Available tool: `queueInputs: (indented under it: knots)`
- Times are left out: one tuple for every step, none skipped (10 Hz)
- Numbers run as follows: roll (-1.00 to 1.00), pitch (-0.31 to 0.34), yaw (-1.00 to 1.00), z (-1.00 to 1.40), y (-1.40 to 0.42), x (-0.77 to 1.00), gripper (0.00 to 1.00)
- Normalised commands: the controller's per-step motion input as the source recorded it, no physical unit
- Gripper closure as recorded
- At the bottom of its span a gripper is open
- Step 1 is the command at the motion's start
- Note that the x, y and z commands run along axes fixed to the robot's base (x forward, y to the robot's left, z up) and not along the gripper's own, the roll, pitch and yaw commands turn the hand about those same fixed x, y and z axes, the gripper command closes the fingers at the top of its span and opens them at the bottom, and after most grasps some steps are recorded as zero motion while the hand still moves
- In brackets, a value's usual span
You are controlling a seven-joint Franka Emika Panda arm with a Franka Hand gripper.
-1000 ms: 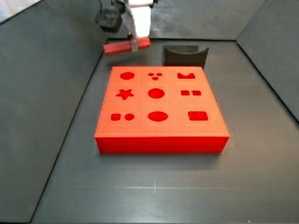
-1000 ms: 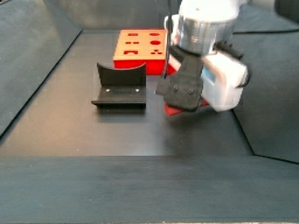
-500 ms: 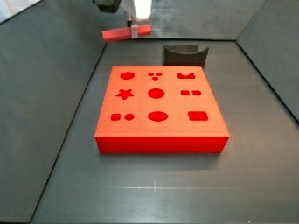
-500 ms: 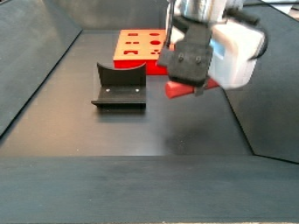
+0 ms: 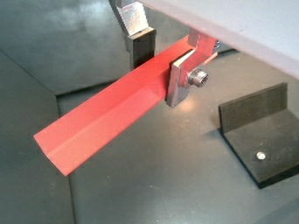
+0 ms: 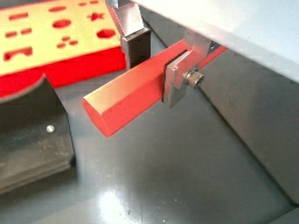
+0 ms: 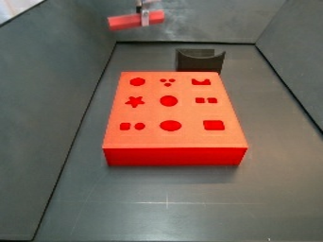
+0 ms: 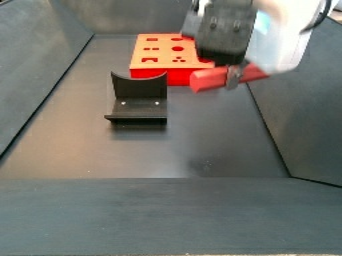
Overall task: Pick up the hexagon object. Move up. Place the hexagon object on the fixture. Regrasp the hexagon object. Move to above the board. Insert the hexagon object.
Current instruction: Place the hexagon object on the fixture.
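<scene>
The board (image 7: pixel 173 115) lies flat on the floor, with the fixture (image 8: pixel 136 98) just beside one short edge. Well above both, the gripper (image 5: pixel 160 62) pinches the peg (image 5: pixel 111 115) crosswise near one end, the bar level in the air.

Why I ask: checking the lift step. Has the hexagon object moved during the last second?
Yes. Shut in the gripper, the hexagon object has risen: in a side view it now sits well higher above the fixture and board.
</scene>
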Motion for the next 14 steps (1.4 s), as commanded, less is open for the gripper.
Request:
queueInputs:
  knots:
    - [0.11, 0.092, 0.01, 0.96, -0.01, -0.03, 1.00]
    - [0.10, 0.090, 0.02, 0.83, 0.00, -0.02, 1.00]
    - [0.08, 0.089, 0.02, 0.64, 0.00, -0.02, 1.00]
    - [0.07, 0.089, 0.01, 0.50, 0.00, -0.01, 1.00]
    - [0.06, 0.097, 0.01, 0.35, 0.01, 0.00, 1.00]
    - [0.07, 0.108, 0.01, 0.20, 0.00, 0.00, 1.00]
    - [0.03, 0.058, 1.00, -0.30, -1.00, 0.78, 1.00]
    - [0.03, 0.058, 1.00, -0.33, -1.00, 0.80, 1.00]
    - [0.03, 0.057, 1.00, -0.31, -1.00, 0.89, 1.00]
    - [0.03, 0.061, 1.00, -0.29, -1.00, 0.98, 1.00]
    - [0.03, 0.064, 1.00, -0.27, -0.94, 1.00, 1.00]
    - [0.03, 0.066, 1.00, -0.22, -0.75, 1.00, 1.00]
    - [0.03, 0.068, 1.00, -0.15, -0.53, 0.92, 1.00]
    - [0.04, 0.076, 1.00, -0.08, -0.21, 0.76, 1.00]
